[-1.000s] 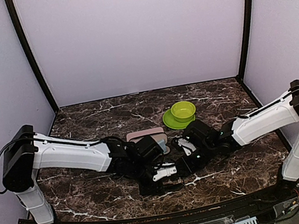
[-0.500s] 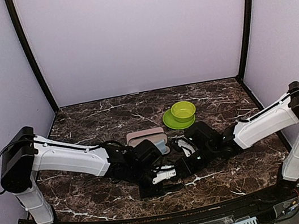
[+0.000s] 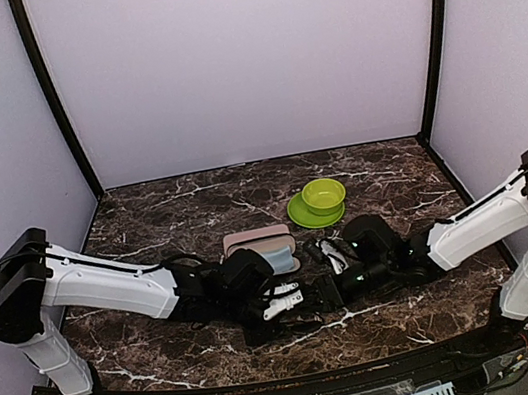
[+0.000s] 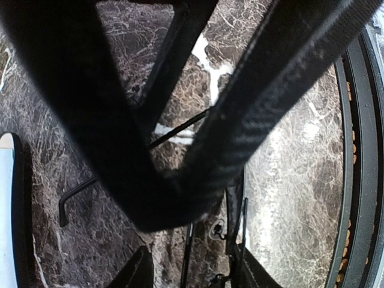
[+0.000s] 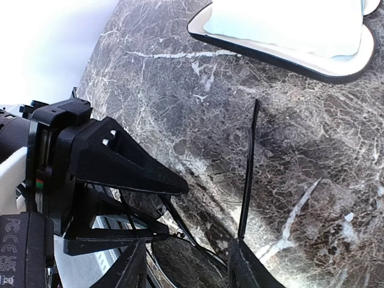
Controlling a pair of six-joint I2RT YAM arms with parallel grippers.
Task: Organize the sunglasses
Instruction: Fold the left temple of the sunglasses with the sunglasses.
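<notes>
at the near edge of a dark marble table [image 3: 165,214], two robot arms reach inward until their tips almost meet. between the tips, low over the marble, are the black wire-frame sunglasses [image 5: 180,264], just in front of the case. the left gripper [image 3: 284,306] has its fingers [image 5: 129,165] spread wide, with only a thin black wire of the frame passing between them. the right gripper [image 3: 328,290] has its fingers [image 5: 243,267] apart on either side of one dark lens, with a thin temple arm stretching away from beside one finger (whether they actually pinch the lens cannot be told). just behind sits an open black case [image 5: 282,24] with a pale lining, its open lid showing pink. farther back, a green bowl [image 3: 324,192] rests on a green plate [image 3: 300,218].
</notes>
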